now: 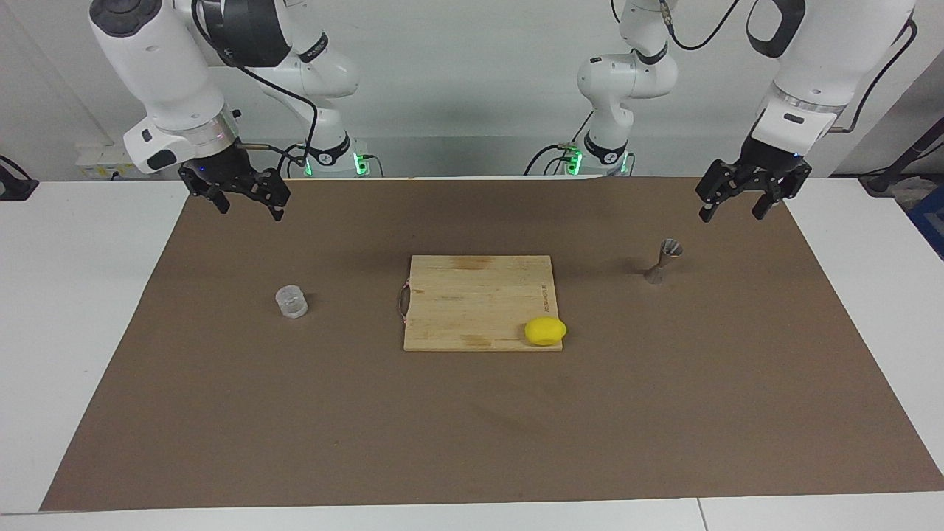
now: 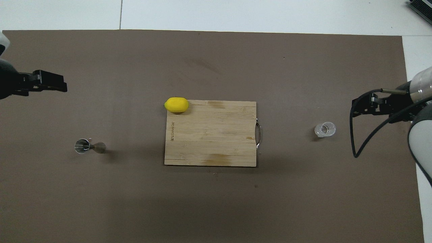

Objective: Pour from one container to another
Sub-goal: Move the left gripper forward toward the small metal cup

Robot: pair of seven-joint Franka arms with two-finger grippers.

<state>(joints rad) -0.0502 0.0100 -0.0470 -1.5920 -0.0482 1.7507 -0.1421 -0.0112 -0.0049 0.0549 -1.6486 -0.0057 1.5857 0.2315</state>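
The clear ribbed cup [image 1: 291, 302] stands upright on the brown mat toward the right arm's end; it also shows in the overhead view [image 2: 325, 129]. The silver hourglass jigger [image 1: 664, 260] stands upright toward the left arm's end, and shows in the overhead view [image 2: 89, 146] too. My right gripper [image 1: 249, 209] is open and empty, raised over the mat and apart from the cup. My left gripper [image 1: 734, 212] is open and empty, raised over the mat and apart from the jigger. In the overhead view the left gripper [image 2: 50, 82] and right gripper [image 2: 361, 107] show at the edges.
A wooden cutting board [image 1: 472, 295] with a metal handle lies in the middle of the mat [image 1: 472, 442], between cup and jigger. A yellow lemon [image 1: 545, 330] rests on the board's corner farthest from the robots, toward the left arm's end.
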